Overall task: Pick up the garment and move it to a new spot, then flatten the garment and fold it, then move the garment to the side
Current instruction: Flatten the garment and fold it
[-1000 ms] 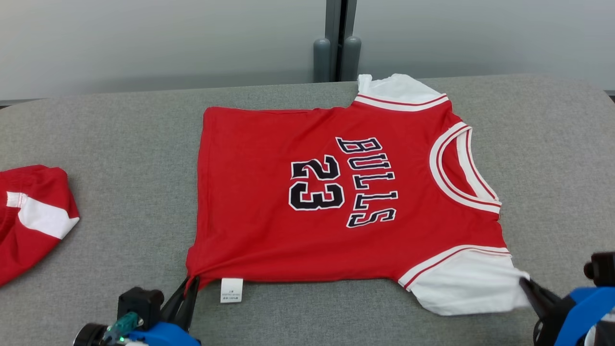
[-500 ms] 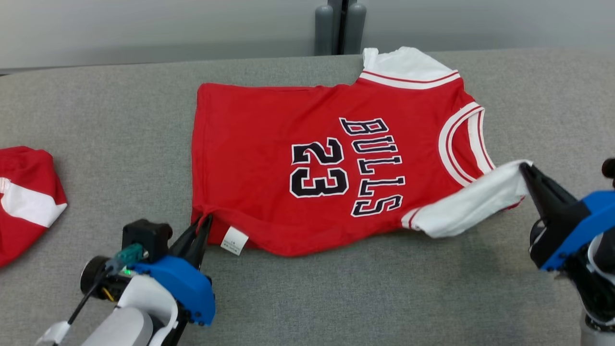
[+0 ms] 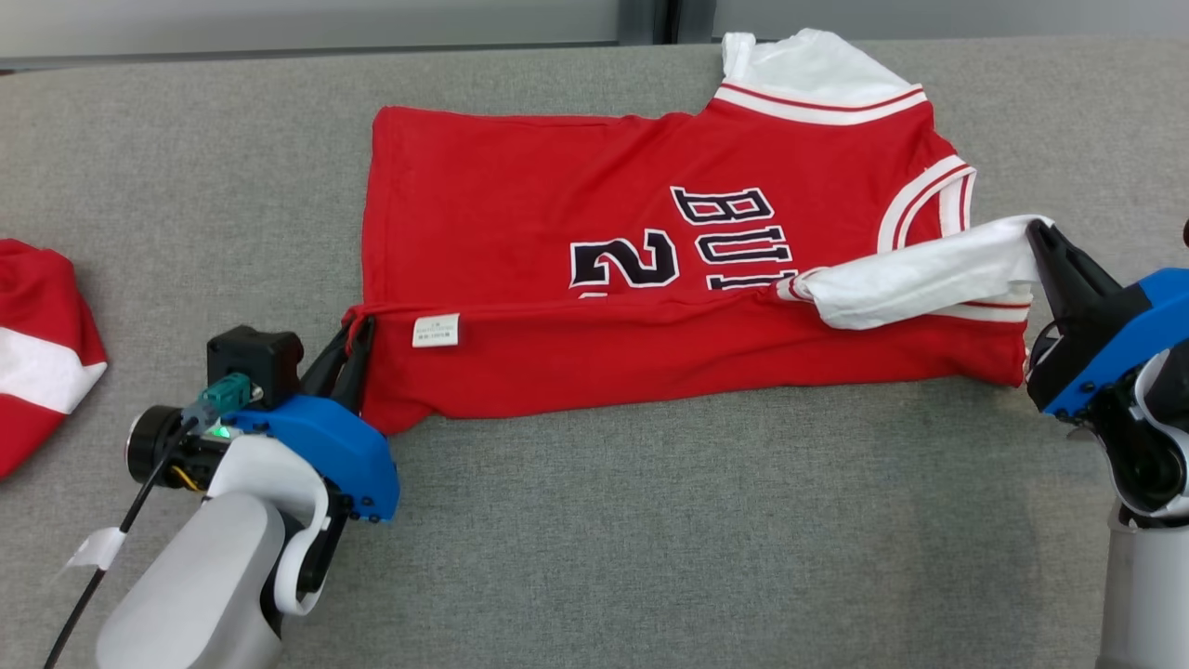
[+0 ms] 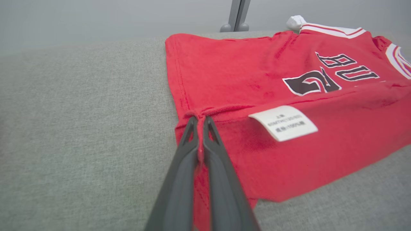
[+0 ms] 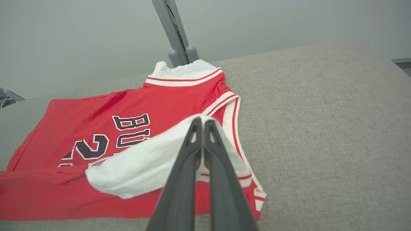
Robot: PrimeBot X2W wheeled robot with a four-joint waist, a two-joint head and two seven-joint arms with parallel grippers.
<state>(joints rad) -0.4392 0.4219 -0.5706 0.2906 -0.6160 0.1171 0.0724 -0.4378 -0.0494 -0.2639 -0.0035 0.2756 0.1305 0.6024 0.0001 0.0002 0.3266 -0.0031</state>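
Observation:
The garment is a red jersey with white sleeves and black lettering, lying across the grey padded table. Its near long edge is lifted and turned over toward the far side, hiding the lower half of the print. My left gripper is shut on the hem corner by the white care label; the left wrist view shows that red corner pinched between the fingers. My right gripper is shut on the near white sleeve, drawn over the chest. The right wrist view shows the sleeve draped from the shut tips.
A second red and white garment lies at the table's left edge. A grey post stands behind the table's far edge, near the jersey's far sleeve. Bare grey table stretches along the near side.
Both grippers have carried the jersey's near edge away from me, folding it over the lower print. The head camera has tilted down, so the whole scene sits higher in view.

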